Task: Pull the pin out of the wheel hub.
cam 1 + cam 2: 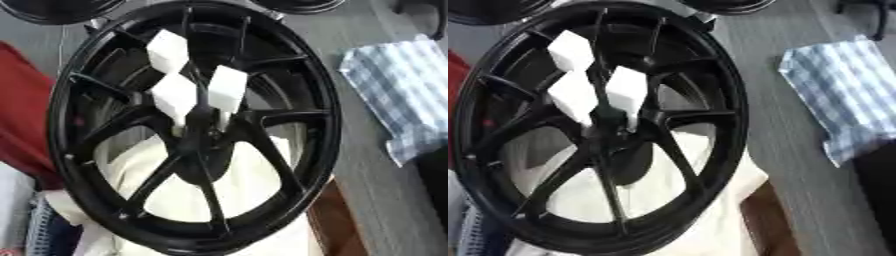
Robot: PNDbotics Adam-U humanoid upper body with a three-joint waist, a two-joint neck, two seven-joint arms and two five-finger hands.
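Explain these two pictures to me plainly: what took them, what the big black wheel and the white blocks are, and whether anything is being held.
Both pictures come from the two eyes of a camera in a humanoid robot's head, looking down, so they nearly match. A large black wheel with spokes fills the view. Three white blocks stick out near its hub; they may be the pins to pull. Pale cloth lies under the wheel, and a blue checked cloth lies to the right on the grey surface. Neither robot hand shows, so nothing is held.
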